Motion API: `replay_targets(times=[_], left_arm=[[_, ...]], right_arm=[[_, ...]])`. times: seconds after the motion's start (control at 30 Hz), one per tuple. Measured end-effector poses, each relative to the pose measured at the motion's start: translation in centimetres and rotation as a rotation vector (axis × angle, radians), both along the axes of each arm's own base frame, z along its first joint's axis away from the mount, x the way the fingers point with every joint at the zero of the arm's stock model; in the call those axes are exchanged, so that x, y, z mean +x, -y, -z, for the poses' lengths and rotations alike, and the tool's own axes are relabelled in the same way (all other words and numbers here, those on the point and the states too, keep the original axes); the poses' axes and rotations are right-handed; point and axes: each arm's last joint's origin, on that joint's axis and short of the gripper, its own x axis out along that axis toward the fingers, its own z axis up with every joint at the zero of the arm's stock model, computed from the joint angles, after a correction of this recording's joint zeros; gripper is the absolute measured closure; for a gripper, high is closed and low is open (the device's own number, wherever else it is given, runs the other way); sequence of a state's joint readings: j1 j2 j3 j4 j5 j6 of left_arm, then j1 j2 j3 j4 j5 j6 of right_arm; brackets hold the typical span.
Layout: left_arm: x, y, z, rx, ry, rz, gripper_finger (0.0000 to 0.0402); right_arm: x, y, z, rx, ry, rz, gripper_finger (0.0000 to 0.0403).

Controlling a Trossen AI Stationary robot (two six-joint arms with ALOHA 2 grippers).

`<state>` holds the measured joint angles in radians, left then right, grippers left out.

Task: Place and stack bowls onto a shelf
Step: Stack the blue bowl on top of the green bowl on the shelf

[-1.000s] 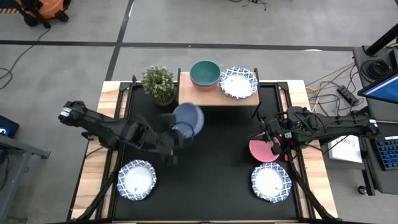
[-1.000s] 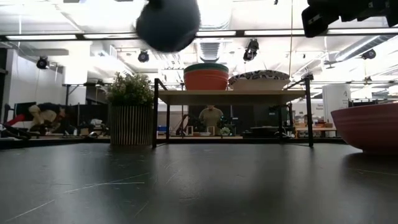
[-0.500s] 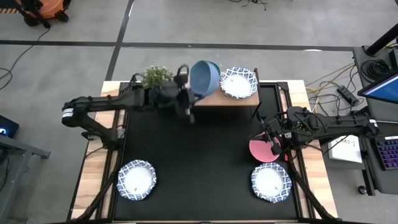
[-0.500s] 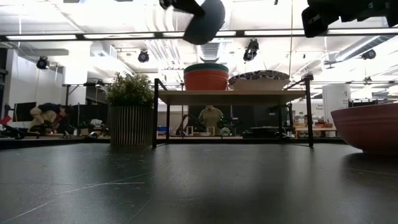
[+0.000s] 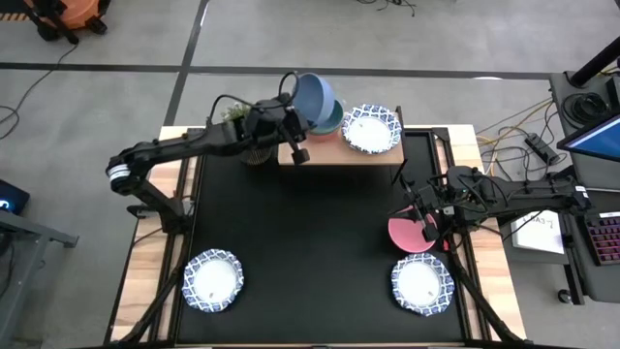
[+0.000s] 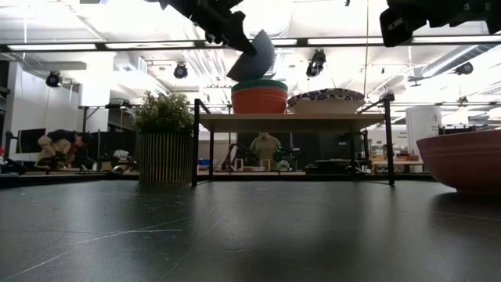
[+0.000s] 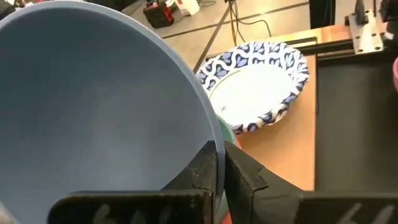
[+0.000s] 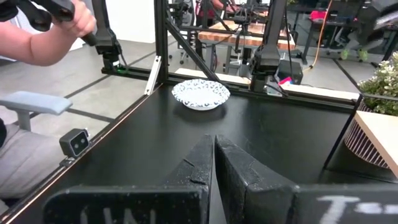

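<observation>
The left claw (image 5: 302,124) reaches over the small light-wood shelf on thin black legs (image 5: 334,153) at the far edge of the black-matted worktop (image 5: 310,252). It is clenched on the rim of a plain grey-blue round bowl (image 5: 314,98), which it holds tilted above the green bowl (image 5: 333,122) standing on the shelf's left part. From table height the grey-blue bowl (image 6: 252,56) hangs steeply slanted, its lower edge just over the green bowl (image 6: 259,84), which sits nested in a red bowl (image 6: 259,100). Whether the two touch cannot be told. Beside that stack on the shelf lies a white bowl with a blue patterned scalloped rim (image 5: 371,128) (the left wrist view shows it just past the grey-blue bowl's edge). A potted green plant (image 5: 242,131) stands just left of the shelf, partly under the arm.

The right claw (image 5: 426,225) waits at the worktop's right side over a pink bowl (image 5: 409,235), its fingers pressed together with nothing between them. Two more patterned white bowls rest near the front: one at the left (image 5: 213,281), one at the right (image 5: 422,284).
</observation>
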<state>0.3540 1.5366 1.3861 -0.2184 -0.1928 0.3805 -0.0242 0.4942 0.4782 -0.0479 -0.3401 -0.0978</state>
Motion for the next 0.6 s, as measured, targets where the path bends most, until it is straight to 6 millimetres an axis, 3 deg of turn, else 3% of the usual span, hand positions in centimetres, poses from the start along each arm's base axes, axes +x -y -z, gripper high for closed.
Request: replay_targets(times=[0.6], left_arm=[[0.50,-0.63,0.25,-0.012,0.018,-0.028,0.0317]], right_arm=[[0.00,0.00,0.03,0.001,-0.001,0.000,0.0394]])
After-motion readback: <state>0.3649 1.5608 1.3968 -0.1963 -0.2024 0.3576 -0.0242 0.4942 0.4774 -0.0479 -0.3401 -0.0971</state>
